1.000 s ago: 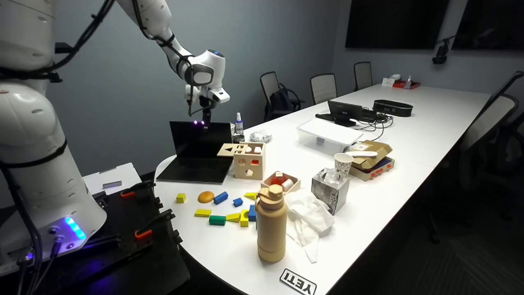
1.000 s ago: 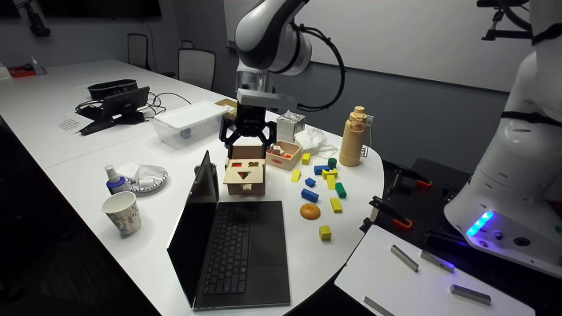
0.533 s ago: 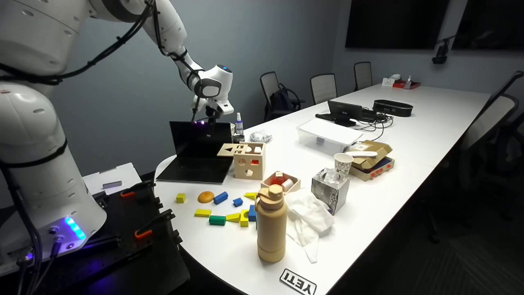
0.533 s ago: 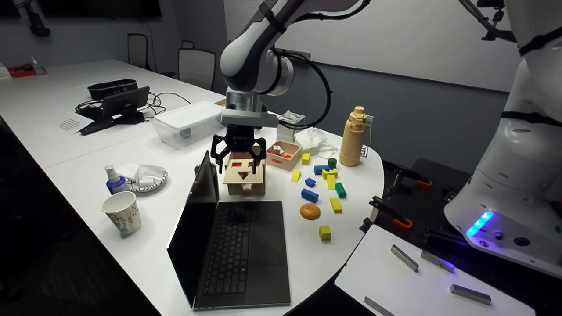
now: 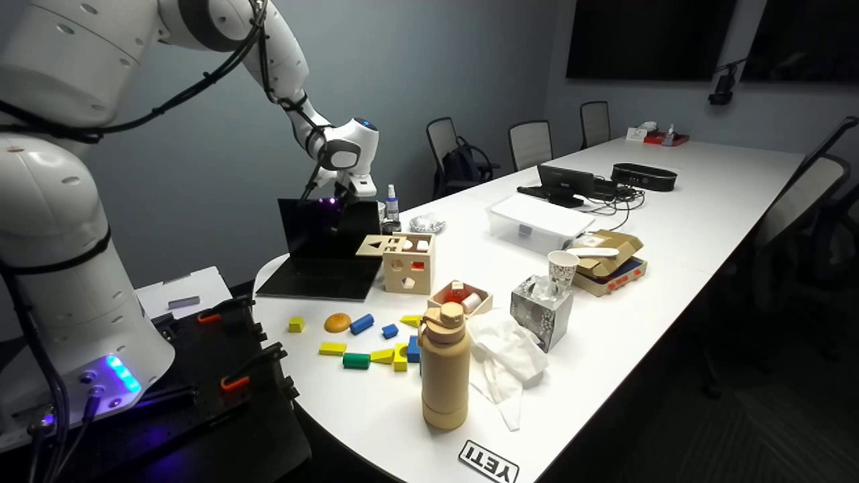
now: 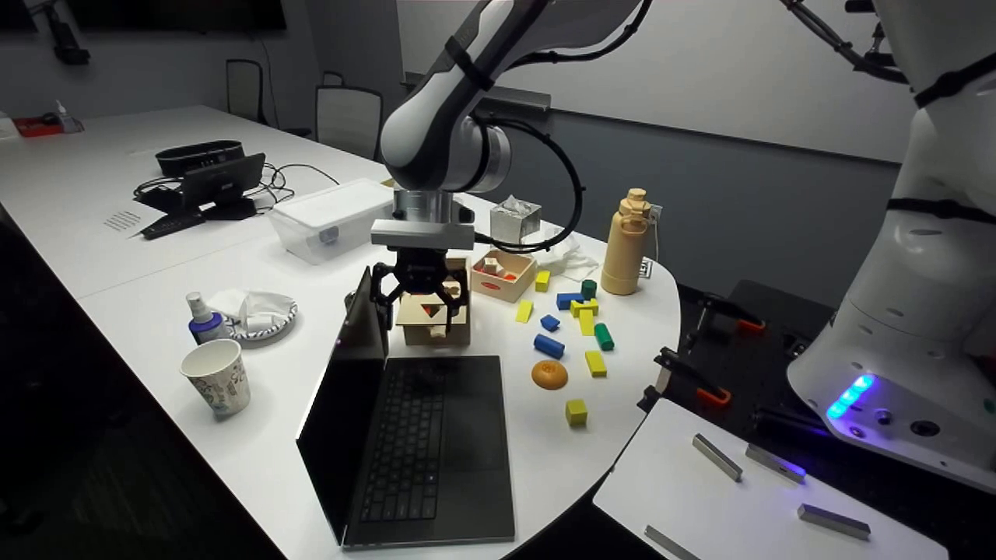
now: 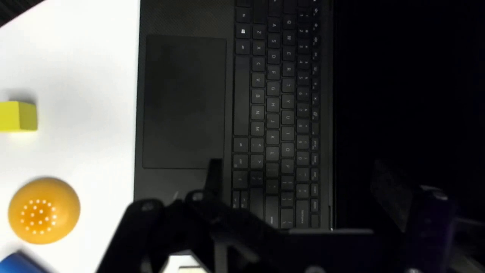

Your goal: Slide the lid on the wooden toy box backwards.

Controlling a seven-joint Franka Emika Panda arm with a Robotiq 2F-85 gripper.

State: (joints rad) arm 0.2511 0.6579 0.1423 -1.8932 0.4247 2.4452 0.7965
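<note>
The light-wood toy box (image 5: pixel 409 274) stands beside the laptop in both exterior views (image 6: pixel 437 338). Its thin lid (image 5: pixel 370 245) sticks out from the box top over the laptop side, leaving part of the top open with pale pieces inside. The lid's cut-outs show in an exterior view (image 6: pixel 431 310), partly hidden behind my gripper. My gripper (image 6: pixel 419 323) is open and empty, fingers pointing down, in front of the lid from there. In the wrist view the fingers (image 7: pixel 299 167) hang apart over the laptop keyboard. A pale edge shows at the bottom, too little to identify.
An open black laptop (image 6: pixel 428 451) stands close to the box, its raised screen (image 6: pixel 342 404) near the gripper. Colourful blocks (image 6: pixel 548 346), an orange dome (image 6: pixel 549 375), a small wooden tray (image 6: pixel 502 284), a tan bottle (image 6: pixel 625 245) and a paper cup (image 6: pixel 218 377) are on the table.
My gripper has come down and moved toward the laptop side, from beyond the lid to in front of it in an exterior view. The lid and box have not moved.
</note>
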